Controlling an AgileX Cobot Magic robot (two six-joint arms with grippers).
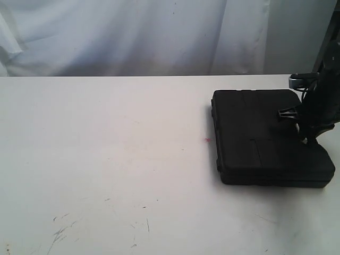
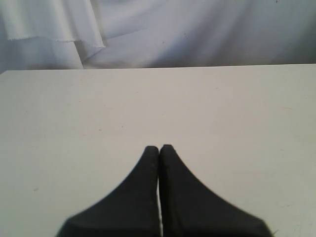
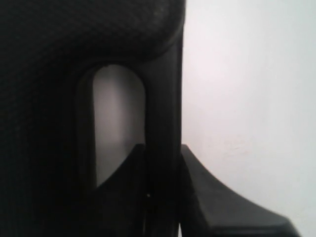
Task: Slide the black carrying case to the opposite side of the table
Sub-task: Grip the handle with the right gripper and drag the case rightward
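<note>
The black carrying case point(image 1: 260, 138) lies flat on the white table point(image 1: 106, 149), near its right edge. My right gripper point(image 1: 311, 139) comes down at the case's right side. In the right wrist view its fingers point(image 3: 197, 173) clamp the handle bar point(image 3: 165, 98) of the case point(image 3: 44, 74), so the right gripper point(image 3: 163, 153) is shut on the handle. The left gripper point(image 2: 159, 148) is shut with nothing in it, over bare table point(image 2: 148, 98). It does not show in the exterior view.
A tiny red spot point(image 1: 207, 140) marks the tabletop just left of the case. Dark scuffs and scratches point(image 1: 61, 231) lie near the front left. A white curtain point(image 1: 133, 37) hangs behind the far edge. Bare tabletop stretches left of the case.
</note>
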